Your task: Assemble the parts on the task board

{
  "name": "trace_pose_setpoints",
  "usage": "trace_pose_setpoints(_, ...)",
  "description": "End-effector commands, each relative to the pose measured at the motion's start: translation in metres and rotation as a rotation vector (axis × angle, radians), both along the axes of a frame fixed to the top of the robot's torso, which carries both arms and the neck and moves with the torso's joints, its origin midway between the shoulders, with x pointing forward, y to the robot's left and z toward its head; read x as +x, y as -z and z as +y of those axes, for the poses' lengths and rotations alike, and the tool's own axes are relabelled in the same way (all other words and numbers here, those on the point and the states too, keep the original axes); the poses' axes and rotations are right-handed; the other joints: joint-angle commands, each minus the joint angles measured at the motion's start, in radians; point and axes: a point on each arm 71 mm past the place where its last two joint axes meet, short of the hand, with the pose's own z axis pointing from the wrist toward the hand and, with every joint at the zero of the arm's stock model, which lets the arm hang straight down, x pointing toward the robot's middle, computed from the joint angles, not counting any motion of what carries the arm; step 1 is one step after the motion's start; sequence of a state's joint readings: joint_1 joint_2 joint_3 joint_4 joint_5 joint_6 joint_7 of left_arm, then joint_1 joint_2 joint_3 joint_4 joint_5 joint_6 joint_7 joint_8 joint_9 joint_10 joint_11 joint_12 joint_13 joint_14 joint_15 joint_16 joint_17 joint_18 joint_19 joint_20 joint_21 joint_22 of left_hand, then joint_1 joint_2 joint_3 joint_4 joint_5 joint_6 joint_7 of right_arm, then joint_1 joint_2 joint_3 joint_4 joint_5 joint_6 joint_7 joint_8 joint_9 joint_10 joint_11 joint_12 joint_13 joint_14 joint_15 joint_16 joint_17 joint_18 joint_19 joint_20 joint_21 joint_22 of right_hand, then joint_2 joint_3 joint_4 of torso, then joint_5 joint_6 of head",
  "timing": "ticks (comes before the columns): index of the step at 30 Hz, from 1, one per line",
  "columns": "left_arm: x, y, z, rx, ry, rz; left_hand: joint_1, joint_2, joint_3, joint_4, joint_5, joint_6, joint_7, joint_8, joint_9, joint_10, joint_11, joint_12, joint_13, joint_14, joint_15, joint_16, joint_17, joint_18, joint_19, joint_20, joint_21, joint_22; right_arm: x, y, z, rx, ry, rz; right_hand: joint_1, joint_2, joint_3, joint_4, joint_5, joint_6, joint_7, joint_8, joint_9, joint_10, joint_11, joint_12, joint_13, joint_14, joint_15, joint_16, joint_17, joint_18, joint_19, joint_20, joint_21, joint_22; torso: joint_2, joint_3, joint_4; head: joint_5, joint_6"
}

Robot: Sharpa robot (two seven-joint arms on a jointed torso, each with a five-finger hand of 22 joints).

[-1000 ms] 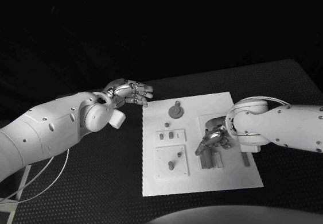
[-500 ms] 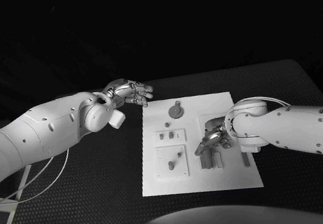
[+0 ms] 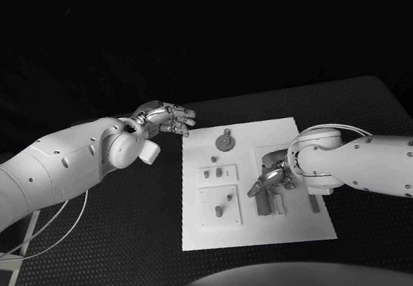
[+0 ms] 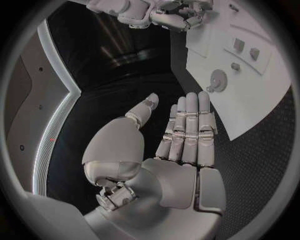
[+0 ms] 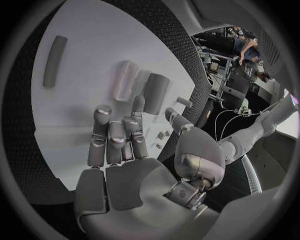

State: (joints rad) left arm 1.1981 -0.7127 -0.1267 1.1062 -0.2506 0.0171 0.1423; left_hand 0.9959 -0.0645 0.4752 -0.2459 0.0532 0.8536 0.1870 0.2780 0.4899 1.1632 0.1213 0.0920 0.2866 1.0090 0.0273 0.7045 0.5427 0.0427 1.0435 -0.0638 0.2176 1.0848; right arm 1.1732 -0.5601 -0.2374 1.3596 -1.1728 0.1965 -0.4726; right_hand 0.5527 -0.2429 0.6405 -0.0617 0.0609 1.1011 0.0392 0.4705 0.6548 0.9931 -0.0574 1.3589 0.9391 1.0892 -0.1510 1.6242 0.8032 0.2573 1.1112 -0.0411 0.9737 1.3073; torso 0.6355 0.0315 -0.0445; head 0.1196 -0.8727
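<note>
The task board (image 3: 251, 180) lay in the middle of the black table (image 3: 124, 231), long side running away from me. On it I could count one round disc part (image 3: 225, 142) near the far end, two small pegs (image 3: 212, 174) standing in a square block at the board's left side, another square block (image 3: 219, 207) below that one with small pieces on it, and some long bar parts (image 3: 269, 204) lying side by side near the right side. One more thin bar (image 3: 314, 204) lay apart, close to the board's right edge. In the right wrist view the bars showed as two next to each other (image 5: 139, 86) and one separate (image 5: 54, 60).

My right hand (image 3: 273, 176) hung over the board, just above the far ends of the long bars, with my forearm coming in from the right. The fingers (image 5: 116, 135) were curled by differing amounts, the thumb held aside. They held nothing; I could not tell if the fingertips touched the board.

My left hand (image 3: 165, 117) hovered off the board, beyond its far left corner, above the table. Its fingers (image 4: 190, 125) were straight and pressed side by side, the thumb apart, and the palm was empty.
</note>
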Motion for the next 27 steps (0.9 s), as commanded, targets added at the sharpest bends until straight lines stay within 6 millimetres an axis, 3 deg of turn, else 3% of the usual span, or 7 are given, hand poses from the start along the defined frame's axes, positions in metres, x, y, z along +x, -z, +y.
trace_pose_setpoints(1, 0.000, -0.001, -0.002, -0.006, 0.015, -0.002, 0.000, -0.008, -0.001, 0.008, -0.001, -0.007, -0.001, 0.007, -0.001, -0.007, 0.000, -0.003, -0.001, 0.000, 0.010, -0.003, 0.002, 0.010, -0.001, 0.002, -0.005, 0.002, -0.004, 0.009, -0.004, -0.044, -0.005, -0.012, -0.001, -0.013, -0.002, 0.010, -0.004, -0.032, 0.011, -0.010, 0.000, -0.007, 0.002, -0.006, 0.001, -0.006, -0.002, -0.003, 0.001, 0.004, -0.002, -0.007, -0.003, 0.014, 0.000, 0.0002, 0.0002, 0.000, 0.000)
trace_pose_setpoints(14, 0.000, -0.001, -0.001, -0.003, 0.014, -0.004, 0.000, -0.009, -0.002, 0.008, -0.001, -0.008, -0.001, 0.007, -0.002, -0.008, 0.000, -0.004, -0.002, 0.000, 0.010, -0.004, 0.002, 0.010, -0.001, 0.002, -0.006, 0.002, -0.005, 0.002, -0.014, -0.007, 0.010, -0.115, 0.000, -0.016, -0.005, 0.021, -0.004, -0.032, 0.010, -0.007, 0.004, -0.006, 0.001, -0.004, 0.002, -0.006, -0.004, -0.001, 0.002, 0.004, -0.002, -0.010, 0.000, 0.015, 0.000, 0.0010, -0.0004, -0.001, 0.000)
trace_pose_setpoints(27, 0.000, -0.001, -0.001, -0.003, 0.014, -0.005, 0.000, -0.009, -0.001, 0.009, -0.001, -0.008, -0.001, 0.007, -0.002, -0.008, 0.000, -0.004, -0.002, 0.000, 0.010, -0.005, 0.003, 0.010, -0.001, 0.002, -0.006, 0.002, -0.007, -0.025, -0.024, 0.066, -0.013, -0.229, 0.058, 0.008, -0.035, -0.030, -0.004, -0.027, 0.006, -0.002, 0.010, 0.008, -0.003, -0.005, -0.002, 0.007, -0.007, 0.001, -0.001, 0.004, 0.009, -0.017, 0.006, 0.014, 0.000, 0.0002, -0.0017, -0.006, 0.000)
